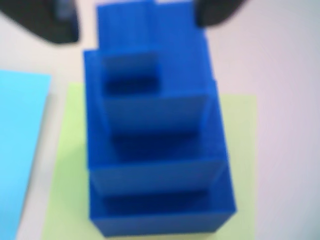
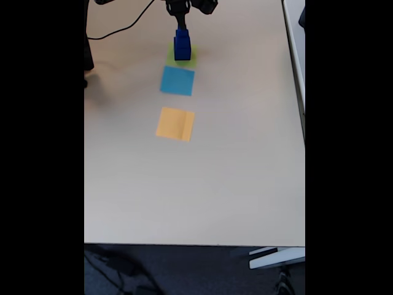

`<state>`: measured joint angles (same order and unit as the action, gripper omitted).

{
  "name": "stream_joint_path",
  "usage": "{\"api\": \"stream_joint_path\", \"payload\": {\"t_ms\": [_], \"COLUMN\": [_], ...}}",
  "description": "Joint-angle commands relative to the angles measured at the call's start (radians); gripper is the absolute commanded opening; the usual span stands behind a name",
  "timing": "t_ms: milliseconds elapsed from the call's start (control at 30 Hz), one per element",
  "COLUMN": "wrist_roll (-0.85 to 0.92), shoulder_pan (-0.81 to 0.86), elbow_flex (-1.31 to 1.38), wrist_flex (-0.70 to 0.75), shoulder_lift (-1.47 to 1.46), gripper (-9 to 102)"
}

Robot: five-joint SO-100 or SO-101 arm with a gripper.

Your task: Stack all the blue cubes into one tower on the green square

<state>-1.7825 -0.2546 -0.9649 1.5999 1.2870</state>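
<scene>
In the wrist view several blue cubes stand stacked as a stepped tower, largest at the bottom, on the green square. The picture is blurred. My gripper hangs over the tower's top, with one dark finger on the left and the other finger on the right. The jaws look open: a strip of pale table shows between the left finger and the blue. In the fixed view the tower stands on the green square at the table's far end, directly under the gripper.
A light-blue square lies just in front of the green one, and appears at the left edge of the wrist view. An orange square lies nearer the middle of the pale table. A black cable runs along the far left.
</scene>
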Motion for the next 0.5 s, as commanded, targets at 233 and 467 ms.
{"api": "stream_joint_path", "payload": {"t_ms": [233, 467], "wrist_roll": [-0.009, -0.012], "shoulder_pan": [-0.009, -0.015], "elbow_flex": [0.044, 0.044], "wrist_flex": [-0.014, -0.011], "shoulder_lift": [0.057, 0.055], "gripper": [10, 9]}}
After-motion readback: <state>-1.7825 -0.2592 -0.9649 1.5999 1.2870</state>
